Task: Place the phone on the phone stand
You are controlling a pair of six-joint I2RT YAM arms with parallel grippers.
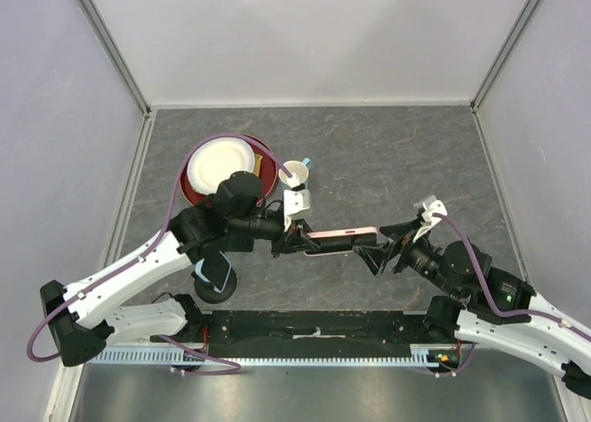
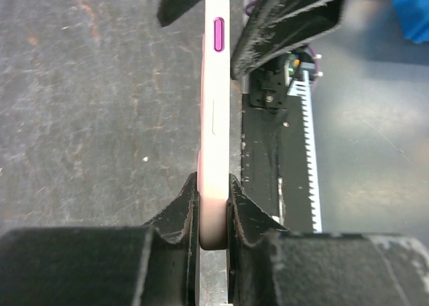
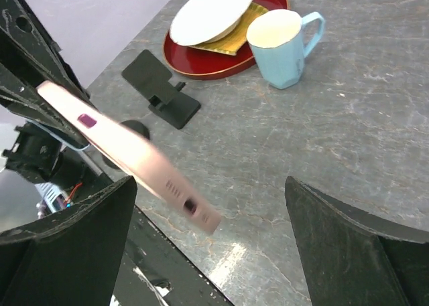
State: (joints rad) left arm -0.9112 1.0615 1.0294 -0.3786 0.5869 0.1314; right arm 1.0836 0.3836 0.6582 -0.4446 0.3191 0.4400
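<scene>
As the arms meet above mid-table, step: a phone handover, judged from the pose; placing is not yet begun.
Right gripper (image 1: pixel 374 245): near right, jaws spread wide, holding nothing; its fingers flank the free right end of the phone (image 1: pixel 342 235). Contact cannot be told.
Phone: in the air, clear of the table (image 1: pixel 397 154), lying left to right between the two grippers.
Left gripper (image 2: pixel 213 185): closed hard on the phone's left end, one finger on each flat face.
Stand (image 3: pixel 161 92): on the table, far left of the phone, just beside the red plate (image 3: pixel 201 63), unoccupied.
Mug (image 3: pixel 281 45): farther off, right of the stand.
Next move: probably close the right jaws on the phone before the left lets go, then carry it to the stand and tilt it to match the stand's back.
</scene>
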